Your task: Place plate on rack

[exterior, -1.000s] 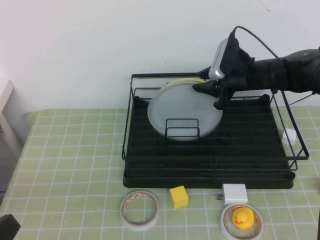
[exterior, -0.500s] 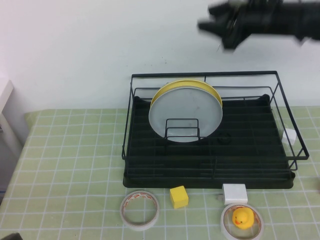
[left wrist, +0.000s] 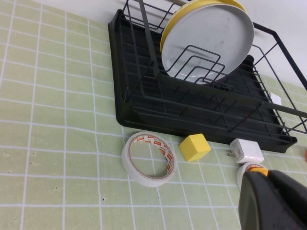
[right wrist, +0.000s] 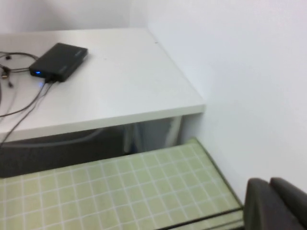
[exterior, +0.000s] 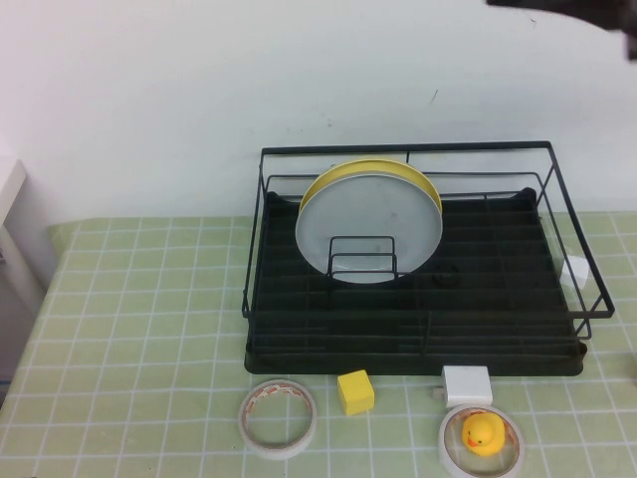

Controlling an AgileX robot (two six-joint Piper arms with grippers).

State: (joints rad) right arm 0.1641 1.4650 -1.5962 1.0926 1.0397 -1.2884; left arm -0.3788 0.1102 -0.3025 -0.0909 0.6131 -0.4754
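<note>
The grey-blue plate stands upright in the black wire rack, leaning just in front of a yellow plate. No gripper touches it. The left wrist view shows the plate and the rack from the table's left front. My left gripper hangs high over the table in front of the rack, fingers together and empty. My right arm is a dark shape at the top right edge, high above the rack. My right gripper is shut and empty, facing away from the rack.
In front of the rack lie a tape roll, a yellow cube, a white charger and a rubber duck inside a second tape roll. A white desk with a black box stands beyond the table's edge.
My right gripper let go of the plate, left it standing in the rack, and rose up and to the right until almost out of the high view.
</note>
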